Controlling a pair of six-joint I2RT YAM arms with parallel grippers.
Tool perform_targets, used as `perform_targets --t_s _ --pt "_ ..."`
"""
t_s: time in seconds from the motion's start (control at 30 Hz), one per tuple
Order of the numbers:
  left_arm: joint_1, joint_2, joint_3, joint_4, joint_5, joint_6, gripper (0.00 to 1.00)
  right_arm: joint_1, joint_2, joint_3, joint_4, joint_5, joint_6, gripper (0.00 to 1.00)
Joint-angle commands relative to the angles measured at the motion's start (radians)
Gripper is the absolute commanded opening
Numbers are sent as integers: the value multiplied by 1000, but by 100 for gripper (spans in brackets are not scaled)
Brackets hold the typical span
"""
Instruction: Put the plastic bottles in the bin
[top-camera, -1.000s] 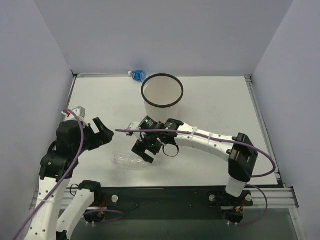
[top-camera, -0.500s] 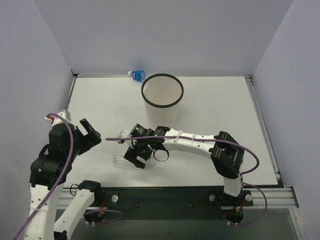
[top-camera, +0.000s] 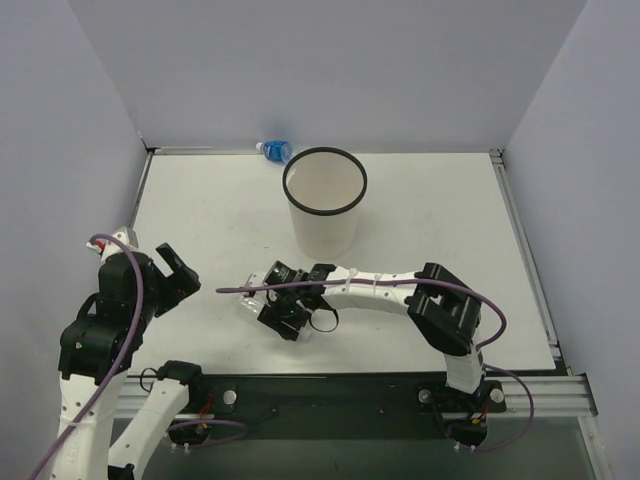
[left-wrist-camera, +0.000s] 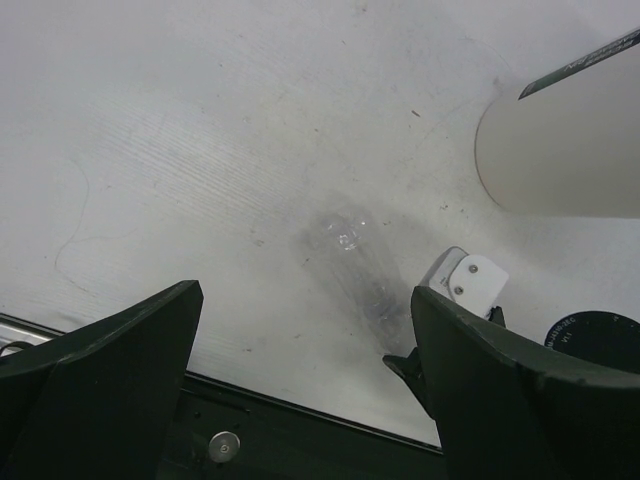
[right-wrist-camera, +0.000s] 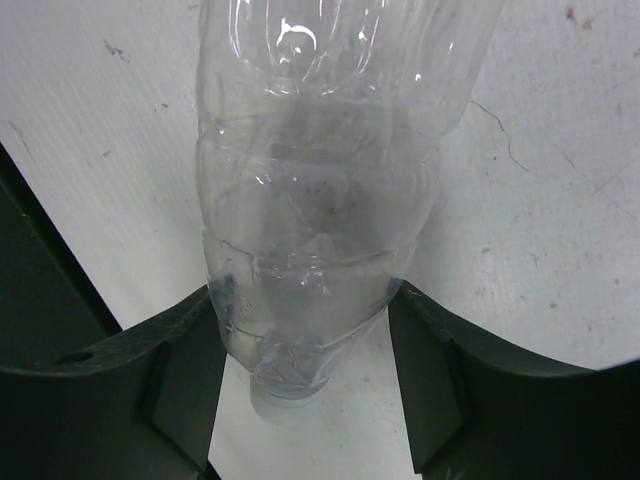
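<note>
Right gripper (right-wrist-camera: 303, 300): fingers straddle the unlabelled bottle (right-wrist-camera: 320, 180), which lies flat on the table (top-camera: 450, 220) with its neck end toward the wrist and its body running out ahead of the fingertips. Both pads (right-wrist-camera: 185, 370) sit at the shoulder, touching or just beside the wall; cannot tell if they press. Judgement: the bottle looks empty, so it is light, thin-walled and easily crushed, and smooth and round enough to roll or slip out. The ribbed shoulder, where it should be stiffer, is the better hold, with a gentle squeeze. Left gripper (left-wrist-camera: 305, 292): spread wide, empty, off to the right gripper's left. Bin (top-camera: 324, 215): upright, ahead of the right gripper. The blue-label bottle (top-camera: 275, 150) is beyond the bin. No third bottle in view.
</note>
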Motion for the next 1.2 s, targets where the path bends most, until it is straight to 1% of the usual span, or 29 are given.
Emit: perform_targets --t_s 0.0,0.03,0.1,0.23,0.37,0.47,0.5,0.6,0.63,0.83,1.03,1.17 --pt "5 -25 -29 21 24 -20 98 6 -151 -23 -34 65 14 50" --pt "5 -28 -44 29 32 -24 98 6 -204 -22 -45 72 18 49" --pt "5 -36 -61 52 55 -28 97 6 -257 -14 -85 89 20 48" --pt "3 -39 -98 89 92 -35 97 4 -382 50 -163 158 21 48" --pt "5 -36 -128 133 121 -35 96 -14 -447 128 -214 209 11 48" --pt "5 -28 -139 156 145 -37 96 -55 -470 207 -234 209 27 48" --pt "5 -28 -144 162 154 -38 96 -89 -472 230 -234 205 34 49" --pt "5 -24 -150 176 167 -40 96 -147 -455 313 -237 182 53 49" --pt "5 -21 -150 181 168 -41 96 -184 -435 334 -237 175 58 49" --pt "5 -22 -144 181 175 -38 96 -291 -338 478 -237 162 44 49" --pt "3 -36 -141 170 178 -49 96 -376 -228 564 -237 154 21 49" --pt "5 -45 -139 162 179 -64 96 -447 -168 598 -224 114 43 48"
